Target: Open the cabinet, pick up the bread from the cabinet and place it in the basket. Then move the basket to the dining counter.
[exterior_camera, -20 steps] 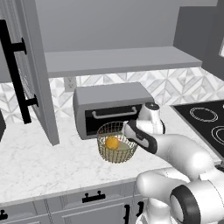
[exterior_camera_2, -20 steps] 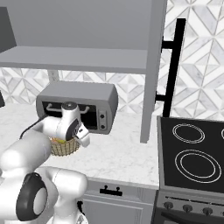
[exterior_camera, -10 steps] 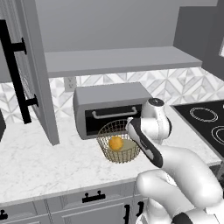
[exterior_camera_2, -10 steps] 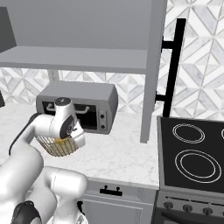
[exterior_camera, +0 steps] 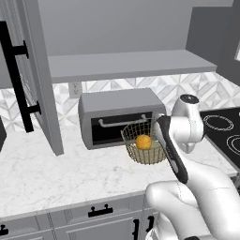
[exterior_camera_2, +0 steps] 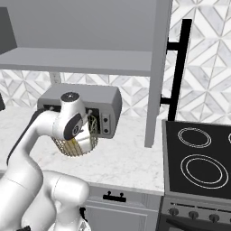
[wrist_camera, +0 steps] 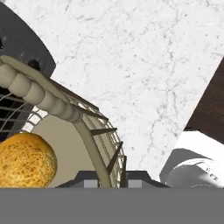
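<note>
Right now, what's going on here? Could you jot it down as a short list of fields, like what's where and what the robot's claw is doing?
bread: small golden-orange bun lying inside the basket
basket: round wire basket, in front of the toaster oven, lifted and tilted
gripper: clamped on the basket's rim wall, one finger on each side of the wire
cabinet: door swung open, shelf bare where visible
toaster oven: grey box on the marble counter
stove: black cooktop to the right
</note>
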Controlling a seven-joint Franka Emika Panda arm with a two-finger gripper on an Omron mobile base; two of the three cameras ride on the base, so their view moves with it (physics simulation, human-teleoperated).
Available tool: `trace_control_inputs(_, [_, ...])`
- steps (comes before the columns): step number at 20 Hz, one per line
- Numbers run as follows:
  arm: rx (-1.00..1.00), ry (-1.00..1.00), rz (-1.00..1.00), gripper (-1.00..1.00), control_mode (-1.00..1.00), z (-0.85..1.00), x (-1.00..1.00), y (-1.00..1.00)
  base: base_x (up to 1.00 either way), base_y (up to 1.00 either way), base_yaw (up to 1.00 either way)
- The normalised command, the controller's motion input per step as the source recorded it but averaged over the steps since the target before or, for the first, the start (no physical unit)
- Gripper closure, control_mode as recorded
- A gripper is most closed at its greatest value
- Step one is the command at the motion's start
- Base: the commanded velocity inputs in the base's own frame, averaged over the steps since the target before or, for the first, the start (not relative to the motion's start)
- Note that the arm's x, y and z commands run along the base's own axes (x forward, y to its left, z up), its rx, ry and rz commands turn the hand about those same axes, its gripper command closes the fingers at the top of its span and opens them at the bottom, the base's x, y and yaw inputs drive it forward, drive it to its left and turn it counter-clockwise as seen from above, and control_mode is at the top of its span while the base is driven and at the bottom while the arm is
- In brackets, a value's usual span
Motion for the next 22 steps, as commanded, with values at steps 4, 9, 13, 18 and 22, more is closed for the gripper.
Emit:
trace_control_inputs(4, [0.32, 0.00, -0.35, 1.00, -1.00, 0.49, -0.55, -0.34, 0.00, 0.00, 0.00])
trace_control_inputs(9, [0.19, -0.05, -0.42, 1.00, -1.00, 0.18, -0.35, -0.01, 0.00, 0.00, 0.00])
trace_control_inputs(13, [0.06, -0.10, -0.29, 1.00, 1.00, 0.13, -0.14, 0.03, -0.12, 0.00, -0.06])
trace_control_inputs(18, [0.00, 0.00, 0.00, 1.00, 1.00, 0.00, 0.00, 0.00, -0.92, 0.08, -0.05])
trace_control_inputs(22, [0.00, 0.00, 0.00, 1.00, 1.00, 0.00, 0.00, 0.00, -1.00, 0.26, 0.03])
